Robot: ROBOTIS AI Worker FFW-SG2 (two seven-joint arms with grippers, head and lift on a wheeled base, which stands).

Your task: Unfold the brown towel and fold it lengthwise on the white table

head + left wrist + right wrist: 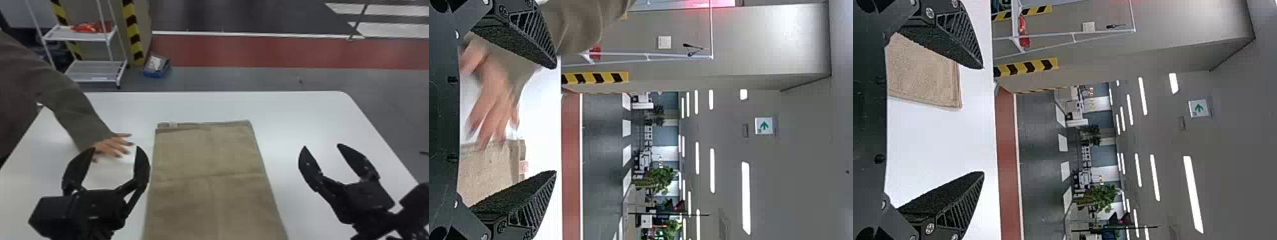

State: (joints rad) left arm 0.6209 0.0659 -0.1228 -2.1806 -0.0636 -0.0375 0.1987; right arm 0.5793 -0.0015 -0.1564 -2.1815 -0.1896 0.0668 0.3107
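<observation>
The brown towel lies flat on the white table, a long rectangle with a crease across it and a small label at its far left corner. Left of the towel, my left gripper is open with nothing between its fingers. On the towel's right side, over bare table, my right gripper is also open. The left wrist view has the left gripper spread wide, part of the towel beyond it. In the right wrist view the right gripper stands apart from the towel.
A person's hand is over the table's left part beside the towel, just beyond my left gripper, with the sleeved arm coming from the left edge. A shelf rack and a blue box stand on the floor behind the table.
</observation>
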